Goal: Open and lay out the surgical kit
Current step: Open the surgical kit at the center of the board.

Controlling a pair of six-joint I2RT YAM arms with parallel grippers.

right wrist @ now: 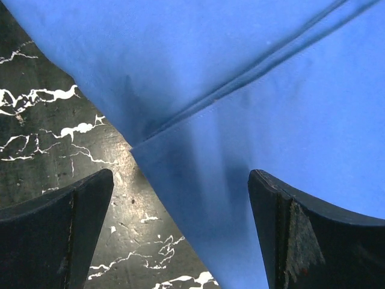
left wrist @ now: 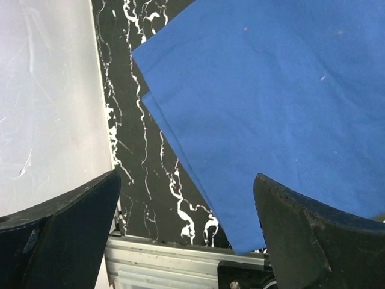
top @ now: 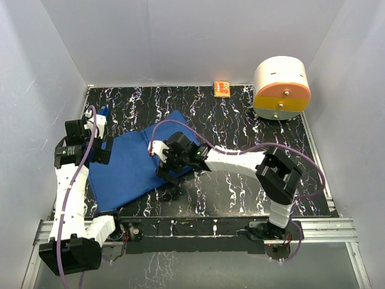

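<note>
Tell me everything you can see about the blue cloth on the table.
The blue cloth is a matte royal-blue fabric, lying flat and skewed on the left half of the black marbled table. It is folded in layers: a stitched edge crosses it diagonally in the right wrist view, and a lower layer peeks out along one side in the left wrist view. Nothing inside shows. The left gripper and right gripper hang open over its edges, neither gripping it.
</note>
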